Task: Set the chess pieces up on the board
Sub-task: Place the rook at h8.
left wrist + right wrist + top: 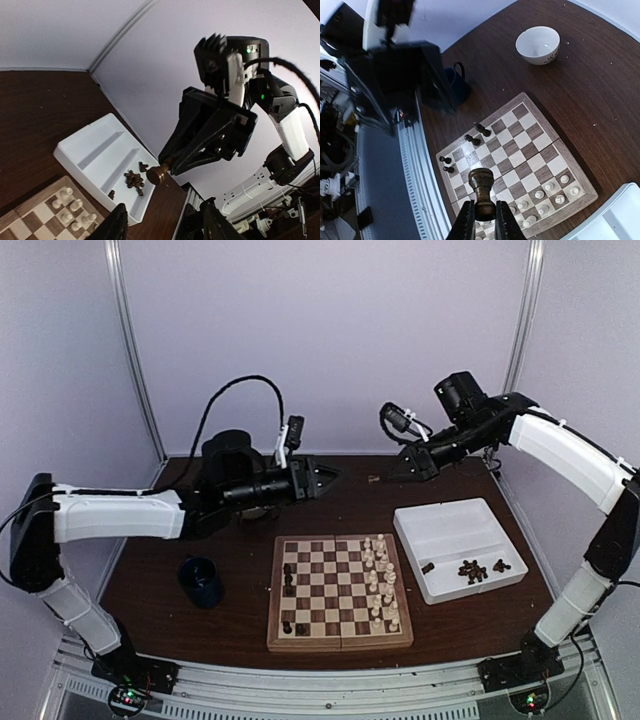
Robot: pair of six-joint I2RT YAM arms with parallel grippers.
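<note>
Your left hand [322,480] is hanging above the back of the dark, wood-grained worktop [150,585]. Its two black fingers [116,224] are standing well apart and gripping nothing. Nearer to you, a dark blue mug [203,580] is sitting just left of the board [340,643], a square wooden one with light and dark checks and a tan border. On the board's left side four dark board pieces [289,582] are standing in two loose pairs. On its right side the cream pieces [381,580] are filling two columns, small turned shapes with rounded heads. Through the right wrist camera you are also seeing a round white bowl [537,44] resting on the worktop beyond the board. Your right hand [392,474] is hovering in the air over the worktop behind the board's far right corner. Its jaws are pinching narrowly on a single held piece [481,187], dark turned wood with a sheen, showing a broad flat end beyond the fingertips and a slim waist where they are clamping it. Furthest right, the white three-compartment tray [440,512], smooth-walled with rounded corners, is lying beside the board, and its near compartment is holding a loose heap of dark pieces [476,570].
</note>
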